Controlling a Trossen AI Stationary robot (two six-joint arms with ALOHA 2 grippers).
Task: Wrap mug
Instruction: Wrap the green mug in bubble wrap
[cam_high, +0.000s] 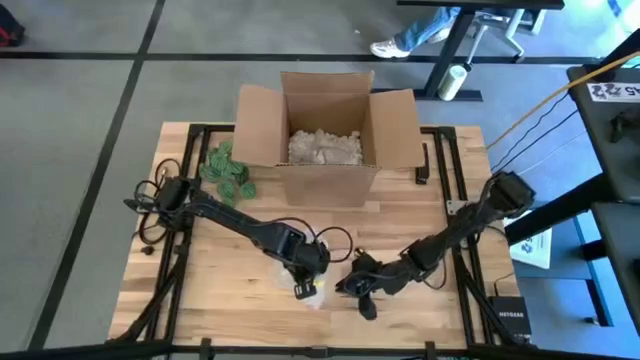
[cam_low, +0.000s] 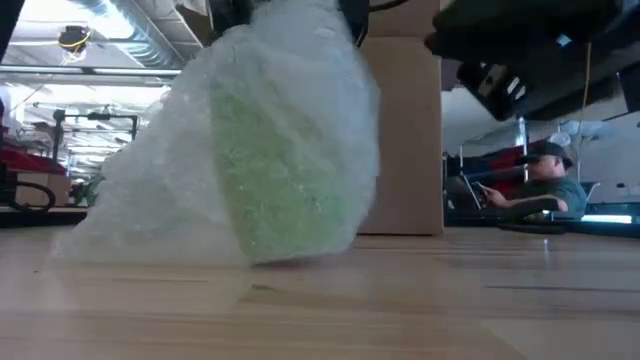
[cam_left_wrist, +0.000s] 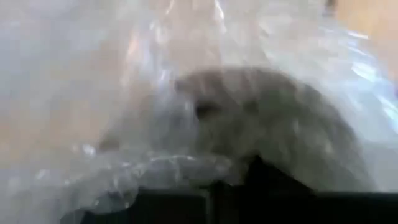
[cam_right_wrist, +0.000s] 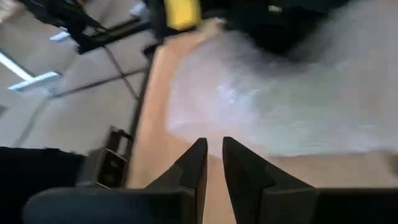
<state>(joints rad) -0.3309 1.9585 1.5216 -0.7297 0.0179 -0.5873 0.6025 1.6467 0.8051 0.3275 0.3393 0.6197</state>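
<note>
A green mug (cam_low: 285, 175) stands on the wooden table (cam_low: 450, 290), covered in clear bubble wrap (cam_low: 170, 190) that spreads onto the table toward the left of the low view. My left gripper (cam_high: 303, 278) is right above the bundle (cam_high: 312, 292), near the table's front edge, shut on the wrap. My right gripper (cam_right_wrist: 212, 152) is slightly open and lies low just to the right of the bundle, its tips at the wrap's edge (cam_right_wrist: 261, 118) with nothing between them. My left gripper comes at the bubble wrap from above, at the top of the bundle (cam_left_wrist: 186, 165). The wrap itself covers the fingers, so the place of hold is hidden. The wrapped mug rests on the table below. My right gripper: I cannot tell whether its tips touch the wrap's edge.
An open cardboard box (cam_high: 325, 130) holding crumpled paper stands at the table's far middle, with green pieces (cam_high: 228, 172) to its left. A black device (cam_high: 510, 318) sits at the near right corner. A person (cam_low: 545, 185) sits beyond the table.
</note>
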